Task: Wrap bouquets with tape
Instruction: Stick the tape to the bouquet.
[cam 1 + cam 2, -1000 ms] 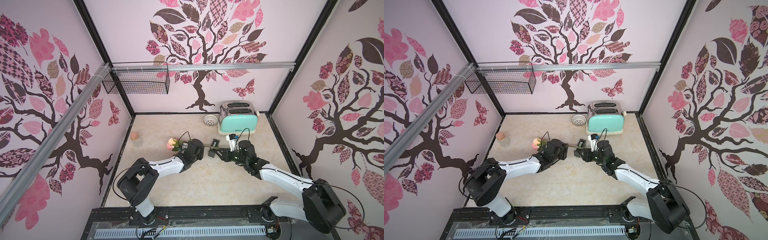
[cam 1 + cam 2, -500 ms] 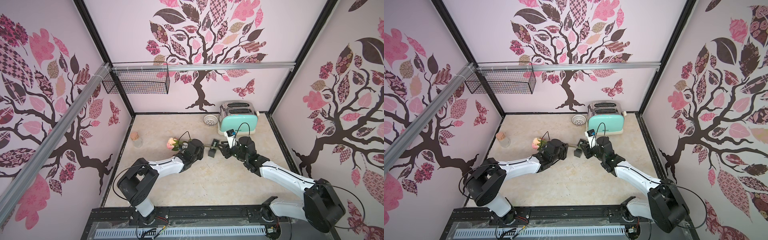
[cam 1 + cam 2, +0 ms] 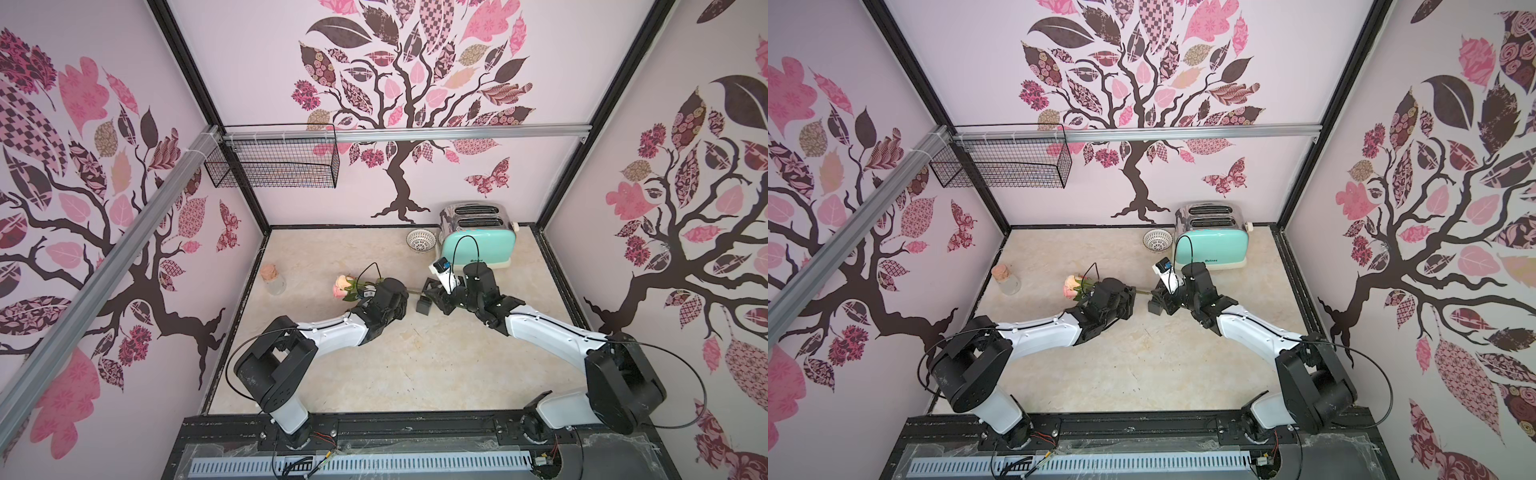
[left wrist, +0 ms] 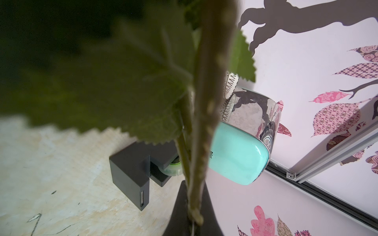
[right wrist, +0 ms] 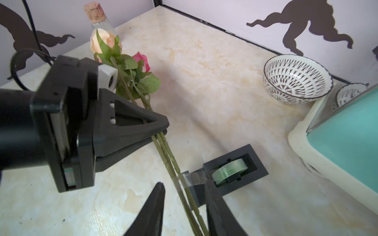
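The jaws of our left gripper are clenching the bouquet on its thin green stems. The roses are pointing toward the cork-stoppered jar, and the cut ends are reaching toward our other arm. The jaws of our right gripper are standing apart around those cut ends with a gap showing on one side, so they are gripping nothing. Just beside them the tape is sitting in its black dispenser on the desk. A clear strip is running from the roll to the stems.

In both top views the bouquet is stretching between the two arms near the middle of the desk, with the dispenser just beside the stem ends. The mint toaster and the patterned bowl are standing behind it by the back wall.

Compared with a second ago, our right wrist is sitting farther toward the back wall and closer to the left arm. The left arm and the roses are staying where they were.
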Robot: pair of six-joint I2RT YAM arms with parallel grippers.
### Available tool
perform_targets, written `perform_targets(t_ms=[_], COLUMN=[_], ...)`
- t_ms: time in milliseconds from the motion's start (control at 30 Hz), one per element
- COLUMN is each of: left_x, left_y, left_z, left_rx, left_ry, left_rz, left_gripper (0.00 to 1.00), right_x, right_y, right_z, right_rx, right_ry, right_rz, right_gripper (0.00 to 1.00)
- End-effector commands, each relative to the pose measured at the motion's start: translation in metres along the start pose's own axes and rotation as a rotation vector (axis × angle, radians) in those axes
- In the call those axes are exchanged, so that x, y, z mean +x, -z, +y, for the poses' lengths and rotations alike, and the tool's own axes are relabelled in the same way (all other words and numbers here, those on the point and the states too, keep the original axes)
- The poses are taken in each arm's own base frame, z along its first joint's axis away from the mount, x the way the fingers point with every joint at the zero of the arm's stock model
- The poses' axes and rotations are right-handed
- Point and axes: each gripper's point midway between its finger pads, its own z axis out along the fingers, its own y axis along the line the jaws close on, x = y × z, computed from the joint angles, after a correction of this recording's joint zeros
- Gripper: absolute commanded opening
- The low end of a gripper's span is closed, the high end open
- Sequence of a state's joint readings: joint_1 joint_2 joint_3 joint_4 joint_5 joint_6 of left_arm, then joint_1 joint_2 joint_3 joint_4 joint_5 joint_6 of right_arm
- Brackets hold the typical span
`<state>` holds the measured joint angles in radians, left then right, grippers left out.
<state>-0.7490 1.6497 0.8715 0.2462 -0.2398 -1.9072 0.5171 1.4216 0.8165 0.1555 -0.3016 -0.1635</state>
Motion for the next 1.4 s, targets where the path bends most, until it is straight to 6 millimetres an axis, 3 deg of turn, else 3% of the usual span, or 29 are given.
perform_targets(t_ms=[0,767,1067,1367], left_x=[0.003,0.004,0.004,0.004], left_y=[0.004,0.003,0.004,0.004], left_z=[-0.012,-0.014,-0.016,-0.018], left_rx=[0.039,0.045,0.05,0.054], left_ry=[-0.011,-0.012,-0.013,-0.016], left_rz=[0.004,0.005,0.004,0.005], left_gripper=[0.0,0.0,0.0,0.0], right_x=[0.002,0.009,0.002,-0.026], right_y=[-0.006,-0.024,-0.01,0.005], right_z=[0.005,-0.002,0.001,-0.002], right_rx=[-0.032,0.027,0.031,0.069], right_ry=[0.066,0.171,0.176,0.151], right_rz=[0.027,0.082,0.059,-0.006], right_gripper=[0.35,0.39,0.41,0.43])
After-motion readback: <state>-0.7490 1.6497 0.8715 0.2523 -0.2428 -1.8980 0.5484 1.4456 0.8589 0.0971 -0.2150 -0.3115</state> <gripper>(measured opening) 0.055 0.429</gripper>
